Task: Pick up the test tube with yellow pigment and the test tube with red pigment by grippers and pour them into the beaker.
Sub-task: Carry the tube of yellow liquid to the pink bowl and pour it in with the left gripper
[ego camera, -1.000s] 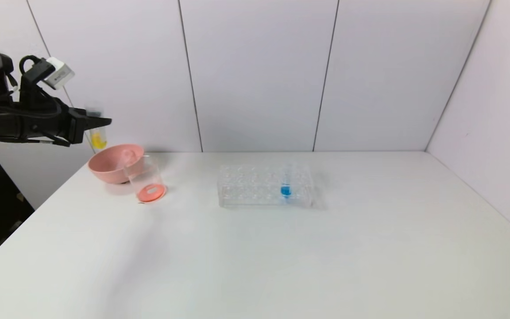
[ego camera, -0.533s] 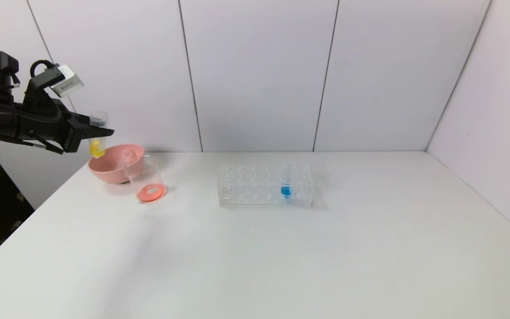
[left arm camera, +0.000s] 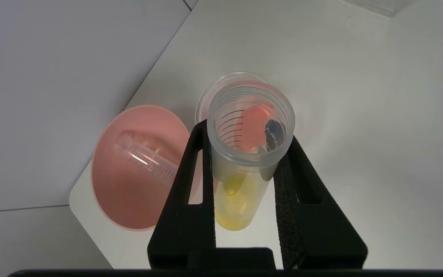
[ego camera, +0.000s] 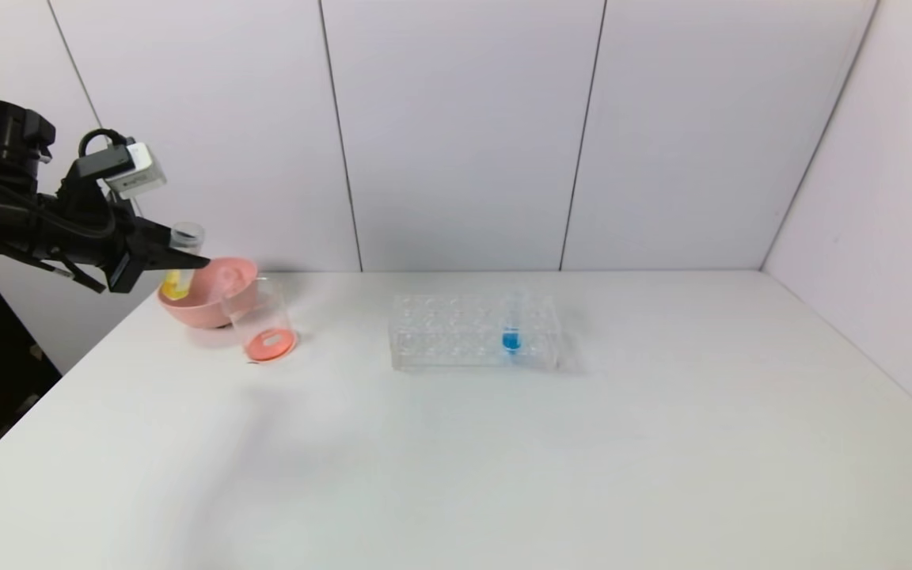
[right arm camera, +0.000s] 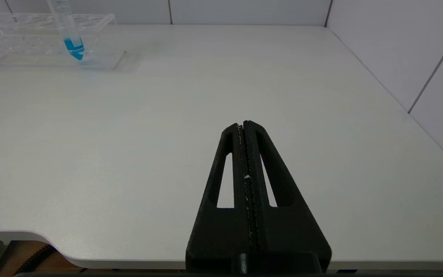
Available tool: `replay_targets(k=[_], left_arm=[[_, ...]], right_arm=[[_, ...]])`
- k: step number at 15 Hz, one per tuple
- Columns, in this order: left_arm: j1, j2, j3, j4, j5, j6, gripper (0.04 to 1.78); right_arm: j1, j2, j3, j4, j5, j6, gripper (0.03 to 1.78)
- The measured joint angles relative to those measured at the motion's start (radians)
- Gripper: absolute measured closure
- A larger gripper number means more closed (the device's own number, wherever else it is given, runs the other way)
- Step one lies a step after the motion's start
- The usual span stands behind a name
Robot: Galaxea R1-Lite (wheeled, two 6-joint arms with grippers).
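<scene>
Yellow-pigment test tube (left arm camera: 240,173) sits clenched upright between the left tool's (left arm camera: 250,134) fingers, above the pink bowl (ego camera: 203,305).

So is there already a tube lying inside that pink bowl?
Yes, the left wrist view shows an empty clear tube lying on its side inside the pink bowl, beside the left gripper holding the yellow tube.

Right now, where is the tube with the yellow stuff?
The test tube with yellow pigment is on the far left in the head view, held by the left end effector above the pink bowl, beside the beaker.
</scene>
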Motion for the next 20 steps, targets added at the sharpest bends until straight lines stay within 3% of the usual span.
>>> replay_targets(k=[12, 17, 20], left_arm=[[-0.015, 0.083, -0.097, 0.064, 0.017, 0.093, 1.37], [-0.052, 0.080, -0.109, 0.078, 0.118, 0.123, 1.37], [-0.069, 0.074, -0.157, 0.167, 0.183, 0.150, 1.37]], right_arm=[[0.000, 0.000, 0.000, 0.000, 0.000, 0.000, 1.70], [0.000, 0.000, 0.000, 0.000, 0.000, 0.000, 1.70], [0.000, 0.000, 0.000, 0.000, 0.000, 0.000, 1.70]])
